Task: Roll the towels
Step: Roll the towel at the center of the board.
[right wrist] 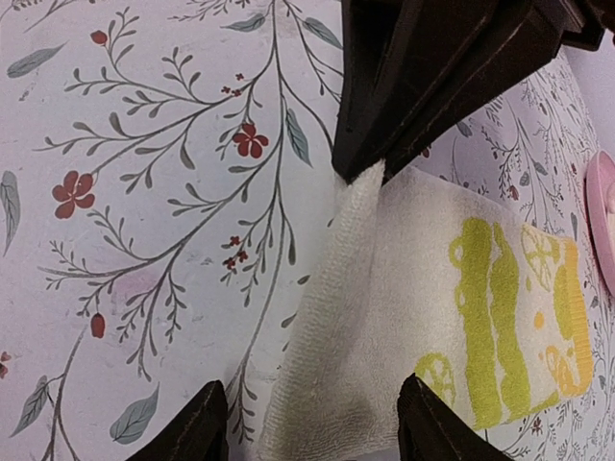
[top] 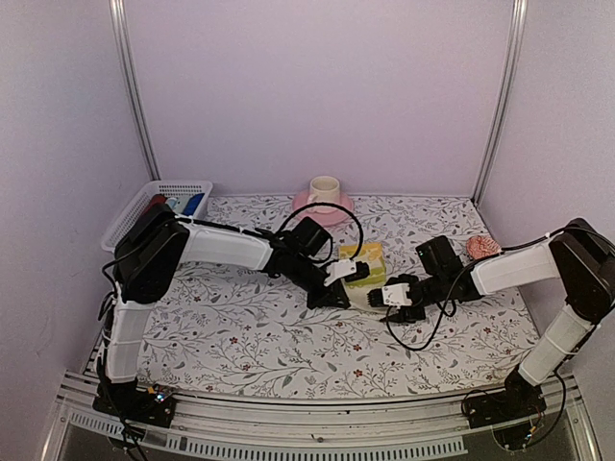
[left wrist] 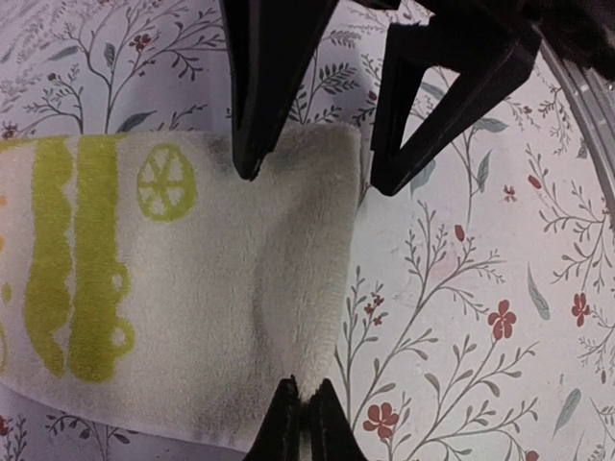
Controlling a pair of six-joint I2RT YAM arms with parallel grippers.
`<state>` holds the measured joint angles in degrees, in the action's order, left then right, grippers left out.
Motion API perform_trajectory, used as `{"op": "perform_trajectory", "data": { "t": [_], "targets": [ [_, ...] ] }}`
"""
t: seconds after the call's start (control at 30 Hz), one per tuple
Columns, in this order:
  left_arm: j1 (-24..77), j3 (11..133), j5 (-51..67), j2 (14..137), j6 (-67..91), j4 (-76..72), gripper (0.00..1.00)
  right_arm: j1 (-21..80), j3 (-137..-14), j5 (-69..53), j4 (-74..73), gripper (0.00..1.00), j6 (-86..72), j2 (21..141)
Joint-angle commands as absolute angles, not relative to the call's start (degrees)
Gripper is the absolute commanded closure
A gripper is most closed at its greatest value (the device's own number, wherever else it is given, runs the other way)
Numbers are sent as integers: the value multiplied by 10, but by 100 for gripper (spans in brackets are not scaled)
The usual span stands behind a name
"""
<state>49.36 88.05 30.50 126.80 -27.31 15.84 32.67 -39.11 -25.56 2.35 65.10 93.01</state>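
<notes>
L gripper [left wrist: 304,399] pinching yellow towel [left wrist: 221,317], R gripper [right wrist: 312,386] open

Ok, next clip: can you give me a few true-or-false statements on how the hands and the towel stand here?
1. The left hand is shut on the edge of the pale yellow towel. True.
2. The right hand is clamped shut on the towel. False: its fingers stand open, one on each side of the towel's edge.
3. The cream cup sits on the pink saucer at the far side of the table. True.
4. The towel is rolled up. False: it lies flat and unrolled.
5. The white basket stands at the far right corner. False: it is at the far left.
</notes>
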Motion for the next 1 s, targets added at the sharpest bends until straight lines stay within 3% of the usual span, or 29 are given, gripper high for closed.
{"op": "perform_trajectory", "data": {
  "t": [0.0,0.1,0.3,0.43,0.57,0.67,0.97],
  "targets": [
    [484,893,314,1282,-265,164,97,335,-402,-238,24,41,636,937],
    [481,892,317,1283,-262,164,98,337,-403,-234,26,48,630,943],
    [477,885,321,1281,-261,159,98,338,-412,-235,8,75,624,943],
    [475,877,321,1273,-261,150,86,338,-424,-243,-20,95,624,941],
    [470,856,322,1258,-260,139,61,325,-446,-263,-57,97,615,943],
    [469,843,324,1249,-261,132,49,307,-465,-284,-89,97,609,947],
    [462,835,337,1248,-239,101,54,272,-522,-327,-183,97,594,997]
  ]
}}
